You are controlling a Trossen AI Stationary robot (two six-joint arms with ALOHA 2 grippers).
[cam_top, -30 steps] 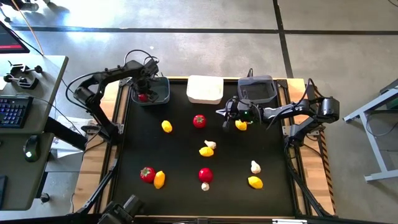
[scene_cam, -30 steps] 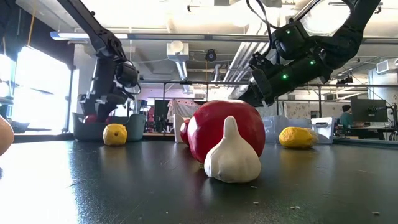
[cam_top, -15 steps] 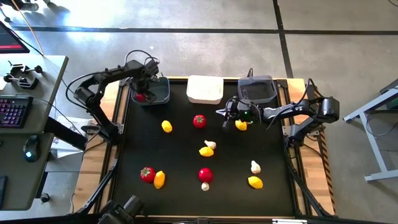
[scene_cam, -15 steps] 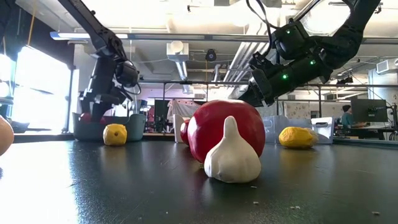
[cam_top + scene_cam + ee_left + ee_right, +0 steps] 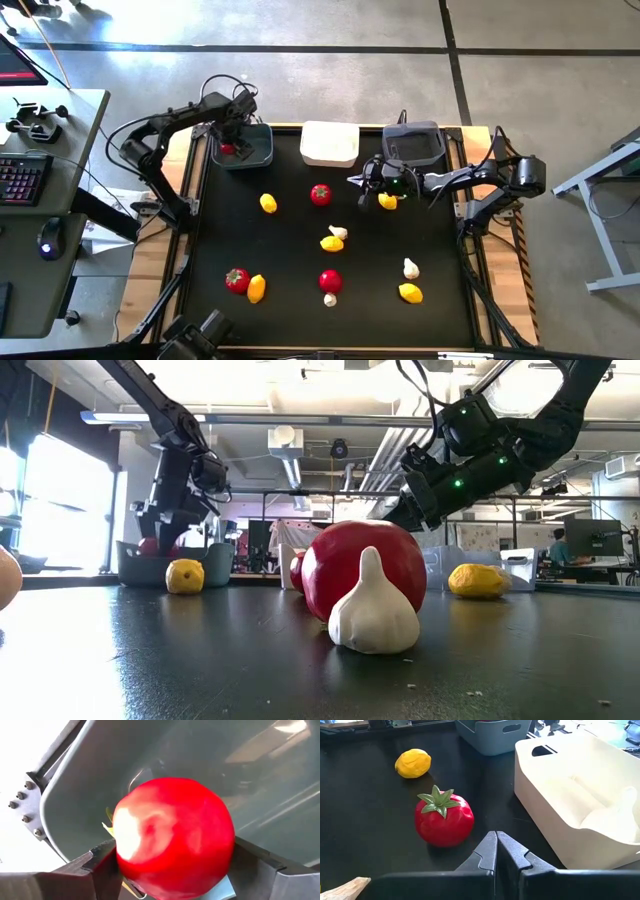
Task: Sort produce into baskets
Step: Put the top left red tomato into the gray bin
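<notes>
While the left claw (image 5: 231, 143) grips a tomato (image 5: 172, 837) over the dark basket (image 5: 262, 148) at eleven o'clock and the right claw (image 5: 496, 851) rests clenched, most produce remains unsorted across the worktop (image 5: 300, 270).

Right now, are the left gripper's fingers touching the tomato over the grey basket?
Touching. In the left wrist view both fingers press the tomato's sides, no gap, above the grey basket.

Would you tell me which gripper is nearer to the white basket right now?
The right. The right gripper hangs shut just off the white basket by its nearer corner, while the left gripper is over the dark grey basket beside it, around a tomato.
</notes>
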